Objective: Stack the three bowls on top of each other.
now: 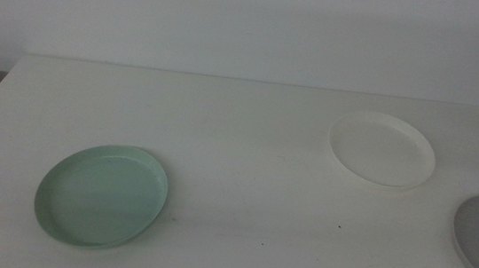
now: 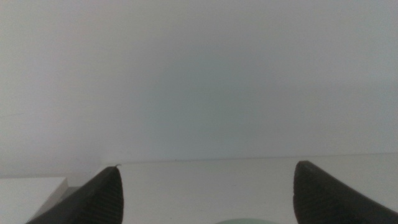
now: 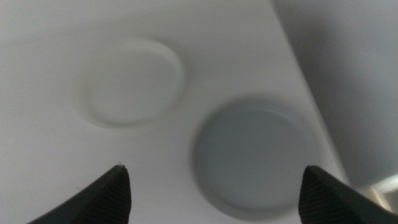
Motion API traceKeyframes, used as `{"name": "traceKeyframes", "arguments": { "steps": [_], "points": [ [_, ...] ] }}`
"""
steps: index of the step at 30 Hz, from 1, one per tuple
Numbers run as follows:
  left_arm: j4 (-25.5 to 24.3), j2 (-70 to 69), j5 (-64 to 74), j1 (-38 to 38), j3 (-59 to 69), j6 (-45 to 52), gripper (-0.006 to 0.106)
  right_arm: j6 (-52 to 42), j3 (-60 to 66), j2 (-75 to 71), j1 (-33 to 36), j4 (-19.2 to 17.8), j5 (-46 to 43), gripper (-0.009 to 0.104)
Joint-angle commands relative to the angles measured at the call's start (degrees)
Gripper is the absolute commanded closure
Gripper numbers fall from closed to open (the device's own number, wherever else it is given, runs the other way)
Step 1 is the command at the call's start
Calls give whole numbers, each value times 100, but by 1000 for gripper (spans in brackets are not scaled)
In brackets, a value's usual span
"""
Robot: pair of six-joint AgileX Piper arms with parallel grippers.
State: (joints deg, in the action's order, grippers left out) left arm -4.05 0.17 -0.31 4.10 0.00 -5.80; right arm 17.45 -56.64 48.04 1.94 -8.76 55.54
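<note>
My right end effector (image 3: 214, 193), spread wide, hangs over the grey bowl (image 3: 255, 155); it looks stiff, light and slick, so I'd pinch its low rim.

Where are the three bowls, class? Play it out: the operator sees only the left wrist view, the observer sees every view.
Observer: The mint green bowl lies alone on the near left part of the table.
Operator: And the white one?
Observer: The white bowl sits farther back on the right, touching nothing.
Operator: The grey?
Observer: The grey bowl lies at the table's right edge, ahead of the open right end effector.
</note>
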Motion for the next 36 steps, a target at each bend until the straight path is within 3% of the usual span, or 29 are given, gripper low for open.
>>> {"name": "traceKeyframes", "arguments": {
  "steps": [1,4,7,9,15,18,28,32,36],
  "points": [
    [3,-17,-70,-7,0,-19,7,120,-502,499,-31,-424,581,12],
    [3,-17,-70,-7,0,-19,7,120,-1082,1109,-77,-544,849,16],
    [3,-17,-70,-7,0,-19,7,68,-1607,1679,-402,-352,1048,20],
    [3,-17,-70,-7,0,-19,7,-216,-1889,2093,-806,-77,1160,20],
    [3,-17,-70,-7,0,-19,7,-1461,-2045,3131,-2242,1301,1318,20],
    [3,-17,-70,-7,0,-19,7,-1745,-2045,3641,-2724,1550,880,20],
    [3,-17,-70,-7,0,-19,7,-3546,-1631,4984,-3147,1488,263,21],
    [3,-17,-70,-7,0,-19,7,-3558,-1062,5135,-3228,1135,-549,23],
    [3,-17,-70,-7,0,-19,7,-3725,-864,5380,-3228,1209,-993,28]
  ]
}}
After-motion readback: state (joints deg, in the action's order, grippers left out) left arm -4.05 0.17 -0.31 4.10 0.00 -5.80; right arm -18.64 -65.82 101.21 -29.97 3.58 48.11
